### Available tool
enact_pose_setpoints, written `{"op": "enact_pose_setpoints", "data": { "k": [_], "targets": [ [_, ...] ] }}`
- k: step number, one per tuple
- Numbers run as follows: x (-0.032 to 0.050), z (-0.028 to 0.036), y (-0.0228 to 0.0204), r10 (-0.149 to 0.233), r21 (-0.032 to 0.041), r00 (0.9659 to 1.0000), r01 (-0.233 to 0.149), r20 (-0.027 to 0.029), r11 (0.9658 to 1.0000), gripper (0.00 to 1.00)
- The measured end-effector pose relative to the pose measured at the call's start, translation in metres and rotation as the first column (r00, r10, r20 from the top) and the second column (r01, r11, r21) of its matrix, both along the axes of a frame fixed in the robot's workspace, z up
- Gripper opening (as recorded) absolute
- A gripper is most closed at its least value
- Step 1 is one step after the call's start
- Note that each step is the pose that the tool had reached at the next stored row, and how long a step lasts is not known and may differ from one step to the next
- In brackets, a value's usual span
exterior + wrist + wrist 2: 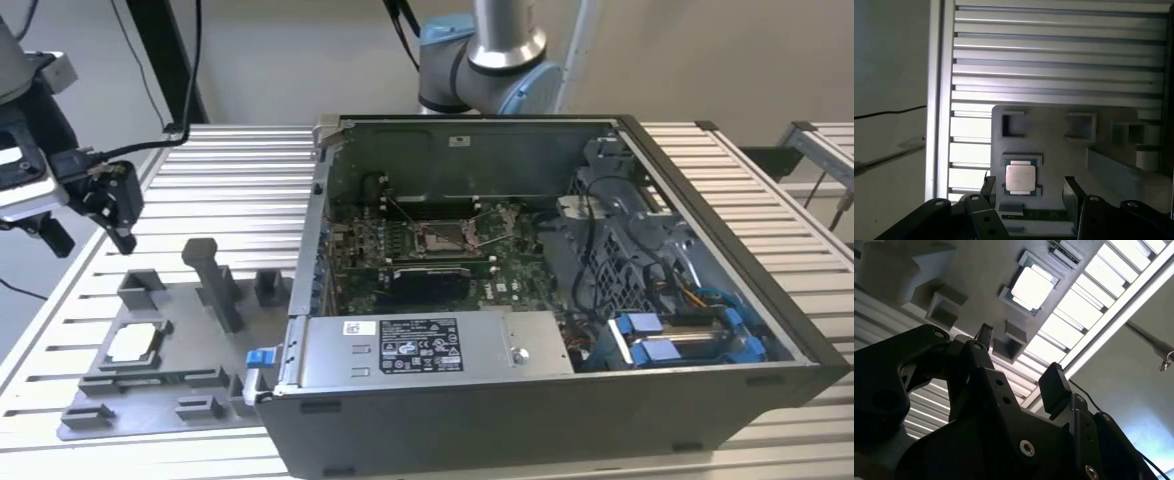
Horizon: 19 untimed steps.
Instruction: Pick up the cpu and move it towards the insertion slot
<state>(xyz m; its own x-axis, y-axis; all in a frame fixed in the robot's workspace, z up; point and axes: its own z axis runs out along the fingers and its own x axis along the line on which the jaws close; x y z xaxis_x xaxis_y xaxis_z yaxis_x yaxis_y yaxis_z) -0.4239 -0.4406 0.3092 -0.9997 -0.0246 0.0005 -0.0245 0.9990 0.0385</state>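
In the exterior view the gripper (114, 225) hangs in the air over the slatted table (227, 170), at about 9 o'clock from the open computer case (534, 420). The cpu (134, 343) lies flat in a recess of the grey holder plate (147, 395), at about 6 o'clock from the gripper and well apart from it. The insertion slot (445, 237) sits on the board inside the case, at about 2 o'clock from the cpu, and its square frame has nothing in it.

In the second wrist view the gripper (1019, 360) shows its two black fingertips (1054, 385) spread wide, with nothing between them. Beyond them lies the cpu (1030, 287) in its recess on the holder plate (979, 270) – its bright top faces the camera.

In the first wrist view the gripper (1029, 190) is also wide apart, and its fingers (1071, 192) grip nothing. The cpu (1020, 178) is seen through the gap between them, seated on the holder plate (1054, 150) – the fingers do not touch it.
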Motion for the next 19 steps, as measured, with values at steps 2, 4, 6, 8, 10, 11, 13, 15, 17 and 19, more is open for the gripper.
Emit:
{"op": "enact_pose_setpoints", "data": {
  "k": [2, 4, 6, 8, 10, 11, 13, 15, 17, 19],
  "targets": [
    [-0.0001, -0.0036, 0.0, 0.0, 0.0, 1.0, 0.0, 0.0, 1.0, 1.0],
    [-0.0002, -0.0072, 0.0, 0.0, 0.0, 1.0, 0.0, 0.0001, 1.0, 1.0],
    [-0.0003, -0.0109, -0.0001, 0.0, -0.0001, 1.0, 0.0, 0.0, 1.0, 1.0],
    [-0.0003, -0.0146, -0.001, 0.0, 0.0, 1.0, 0.0, 0.0, 1.0, 1.0],
    [-0.0003, -0.0181, -0.0031, 0.0, -0.0001, 1.0, 0.0, -0.0002, 1.0, 1.0],
    [-0.0003, -0.02, -0.0043, 0.0, 0.0001, 1.0, 0.0, 0.0001, 1.0, 1.0],
    [-0.0003, -0.0237, -0.0065, 0.0, 0.0, 1.0, 0.0, 0.0001, 1.0, 1.0],
    [-0.0003, -0.0273, -0.0076, 0.0, 0.0, 1.0, 0.0, 0.0, 1.0, 1.0],
    [-0.0004, -0.0309, -0.008, 0.0, -0.0001, 1.0, 0.0, 0.0, 1.0, 1.0],
    [-0.0005, -0.0346, -0.0083, 0.0, 0.0, 1.0, 0.0, 0.0001, 1.0, 1.0]
  ]
}}
